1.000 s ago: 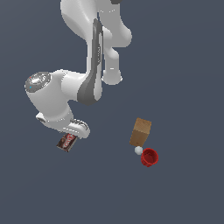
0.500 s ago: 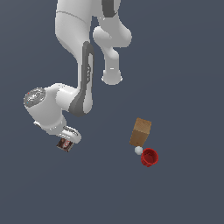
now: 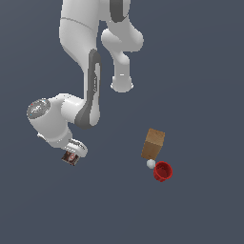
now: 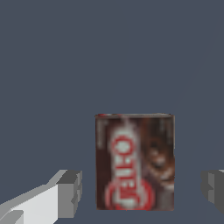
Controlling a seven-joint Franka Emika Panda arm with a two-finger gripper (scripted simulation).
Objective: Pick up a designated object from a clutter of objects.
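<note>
The designated object, a small flat dark brown packet point(image 3: 71, 157) with red and white label markings, lies on the grey floor at the exterior view's left. In the wrist view the packet point(image 4: 134, 162) fills the middle between my two fingers. My gripper point(image 3: 75, 150) hangs right above it, and in the wrist view the gripper point(image 4: 142, 190) is open, with a gap between each finger and the packet's sides. Two grey fingertips show beside the packet. The rest of the clutter stands apart at the exterior view's right.
A tan box point(image 3: 153, 144) stands at the exterior view's right, with a tiny white ball point(image 3: 151, 164) and a red cup point(image 3: 162, 171) just in front of it. The arm's white links point(image 3: 81, 57) rise above the packet.
The arm's wrist has swung toward the exterior view's left and the hand has settled over the packet. The packet, box, cup and ball have not moved.
</note>
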